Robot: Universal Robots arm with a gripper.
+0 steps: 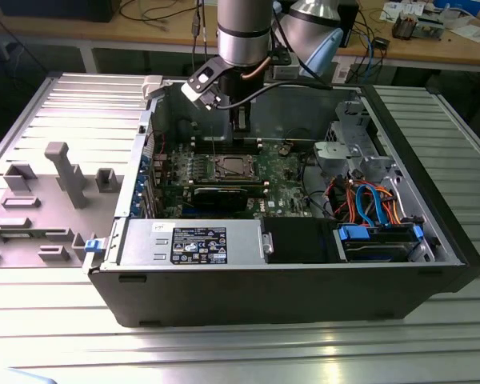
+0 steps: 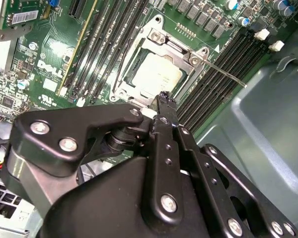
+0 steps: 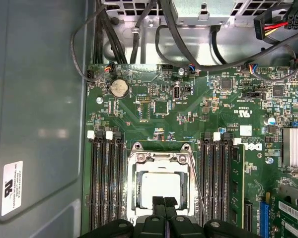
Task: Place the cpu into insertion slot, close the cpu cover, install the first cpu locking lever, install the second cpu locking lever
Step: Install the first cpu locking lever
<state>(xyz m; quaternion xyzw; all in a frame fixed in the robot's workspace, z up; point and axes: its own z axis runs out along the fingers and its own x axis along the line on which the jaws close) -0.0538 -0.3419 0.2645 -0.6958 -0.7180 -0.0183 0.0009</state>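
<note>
Fingers (image 3: 159,204) look pressed together tip to tip in the first wrist view, with no more than a hairline between them and nothing held. In the second wrist view I read them the same way, as one narrow black blade. The gripper (image 3: 164,201) hangs just above the near edge of the chip (image 3: 161,186), and I cannot tell whether the tips touch it.

From the exterior view I see the gripper (image 1: 240,122) lowered inside the open computer case (image 1: 264,296), over the green board (image 1: 284,172) and close to the socket (image 1: 232,166).

The chip (image 2: 156,77) is already seated in the socket (image 3: 161,148), its dull silver top facing up. The cover (image 3: 161,160) lies down over it, and the chip's top shows through the square cut-out.

One lever (image 3: 197,186), a thin wire rod, runs out at a slant from a corner of the socket and ends over the black memory slots (image 3: 216,183) beside it. In the second wrist view this lever (image 2: 223,74) stands clear of the frame. A second wire lever (image 2: 120,67) curves close along the opposite side of the socket. I cannot tell whether that one is hooked down.
</note>
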